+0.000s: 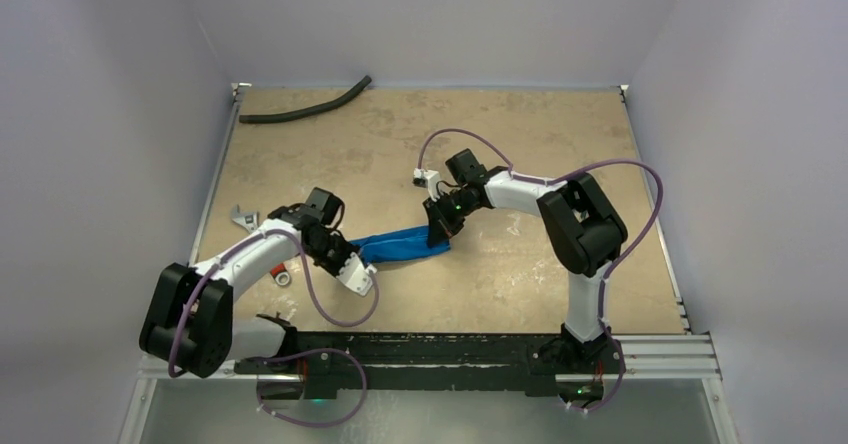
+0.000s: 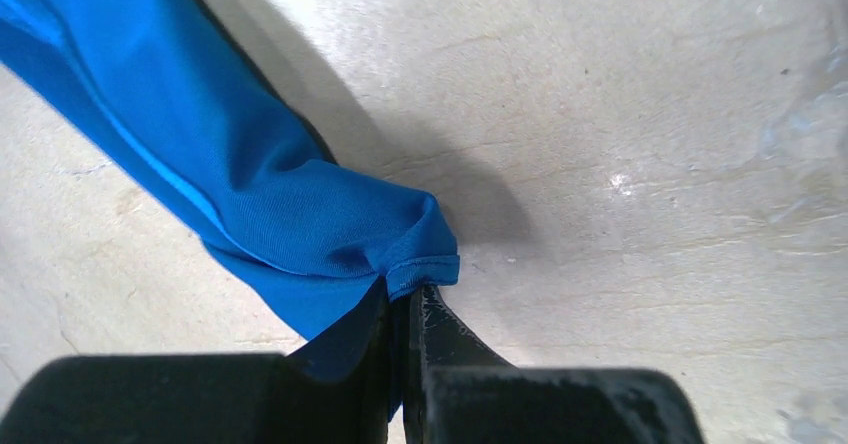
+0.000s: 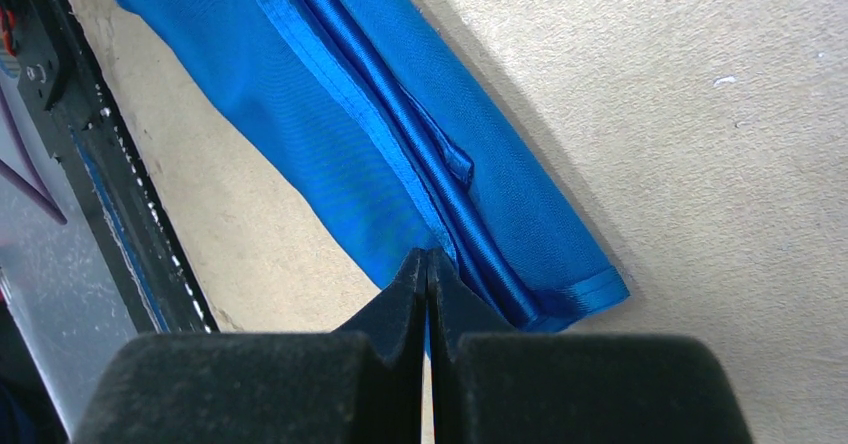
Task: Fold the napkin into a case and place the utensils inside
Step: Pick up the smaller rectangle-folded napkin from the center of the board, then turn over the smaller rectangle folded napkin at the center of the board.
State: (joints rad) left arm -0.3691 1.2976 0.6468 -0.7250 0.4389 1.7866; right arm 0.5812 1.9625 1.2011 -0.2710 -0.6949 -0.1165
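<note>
The blue napkin (image 1: 402,244) lies as a narrow folded strip on the table between my two grippers. My left gripper (image 1: 358,256) is shut on the strip's left end. In the left wrist view the hemmed corner of the napkin (image 2: 250,184) is pinched between the closed tips of the left gripper (image 2: 405,299). My right gripper (image 1: 440,244) is shut on the right end. The right wrist view has the napkin's (image 3: 400,134) folded layers and satin hem running away from the right gripper (image 3: 428,259), with blue cloth caught between the jaws. The utensils are out of view.
A long black hose (image 1: 305,107) lies at the table's far left edge. A silver wrench (image 1: 243,219) with a red handle (image 1: 277,271) lies partly under the left arm. The black base rail (image 1: 420,349) runs along the near edge, with grey walls on three sides.
</note>
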